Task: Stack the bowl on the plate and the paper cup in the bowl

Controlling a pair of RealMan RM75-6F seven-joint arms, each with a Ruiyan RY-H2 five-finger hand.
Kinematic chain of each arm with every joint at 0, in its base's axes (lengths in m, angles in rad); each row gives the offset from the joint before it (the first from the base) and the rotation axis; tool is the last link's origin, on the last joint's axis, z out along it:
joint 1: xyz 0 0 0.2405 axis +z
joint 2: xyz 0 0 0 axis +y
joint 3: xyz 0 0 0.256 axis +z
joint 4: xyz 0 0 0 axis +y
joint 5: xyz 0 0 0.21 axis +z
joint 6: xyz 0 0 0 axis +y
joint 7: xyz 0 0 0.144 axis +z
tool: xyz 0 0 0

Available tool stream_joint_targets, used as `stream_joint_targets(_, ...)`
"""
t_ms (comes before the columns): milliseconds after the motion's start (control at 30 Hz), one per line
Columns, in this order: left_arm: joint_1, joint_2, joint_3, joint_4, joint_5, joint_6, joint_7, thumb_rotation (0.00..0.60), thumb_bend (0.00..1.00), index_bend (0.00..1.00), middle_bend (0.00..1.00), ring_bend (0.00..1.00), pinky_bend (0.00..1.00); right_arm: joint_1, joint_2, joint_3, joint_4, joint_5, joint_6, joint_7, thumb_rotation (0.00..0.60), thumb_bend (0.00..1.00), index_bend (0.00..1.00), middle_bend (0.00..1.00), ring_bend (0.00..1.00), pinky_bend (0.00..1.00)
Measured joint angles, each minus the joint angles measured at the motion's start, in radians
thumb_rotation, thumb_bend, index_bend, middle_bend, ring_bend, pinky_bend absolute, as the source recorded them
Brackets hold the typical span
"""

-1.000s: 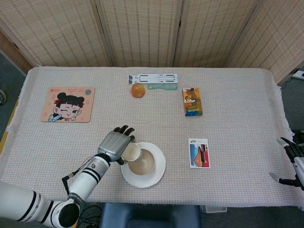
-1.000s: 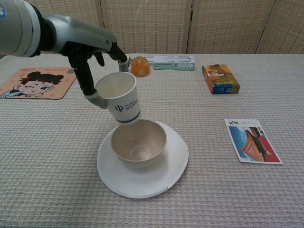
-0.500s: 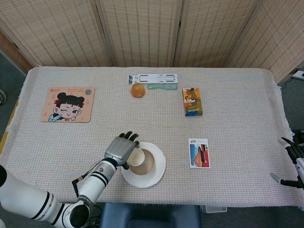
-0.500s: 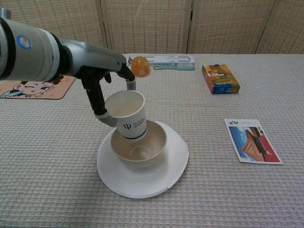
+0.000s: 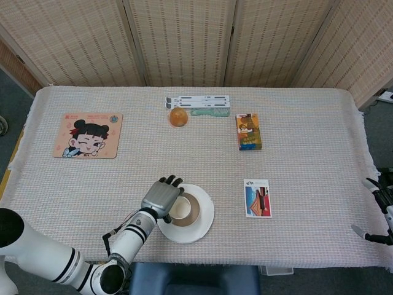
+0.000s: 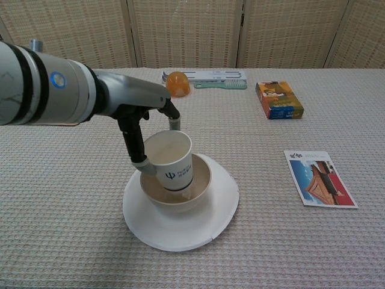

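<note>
The bowl [image 6: 177, 183] sits on the plate [image 6: 180, 226]; that step is done. The left hand [image 6: 141, 123] grips the paper cup [image 6: 170, 159], upright and lowered into the bowl. Release remains. The right hand [image 5: 377, 212] waits, fingers apart, well away at the table edge.

White paper cup [image 6: 171, 161], beige bowl [image 6: 200, 183]
</note>
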Motion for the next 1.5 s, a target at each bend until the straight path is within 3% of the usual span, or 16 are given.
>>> stream_joint_targets(633,0.032,-0.063,-0.008,0.087,0.019,-0.052,0.013,0.6,0.23,0.42,0.13,0.0,0.17,-0.01,0.003,-0.009,0.016,-0.013,0.038,0.028,0.6,0.21,0.0,0.0,0.0,0.0)
stream_joint_targets(1100,0.059,-0.093,-0.015,0.129,0.064,-0.088,-0.009,0.6,0.21,0.2,0.13,0.0,0.17,-0.015,0.003,-0.01,0.023,-0.009,0.052,0.04,0.6,0.21,0.0,0.0,0.0,0.0)
stream_joint_targets(1333,0.066,-0.081,-0.023,0.095,0.081,-0.06,-0.007,0.6,0.2,0.15,0.13,0.0,0.17,-0.013,0.002,-0.01,0.022,-0.004,0.047,0.033,0.6,0.21,0.0,0.0,0.0,0.0)
stream_joint_targets(1500,0.073,-0.04,-0.031,0.012,0.096,-0.001,0.007,0.6,0.2,0.15,0.13,0.0,0.17,-0.013,0.001,-0.008,0.019,0.006,0.043,0.027,0.6,0.21,0.0,0.0,0.0,0.0)
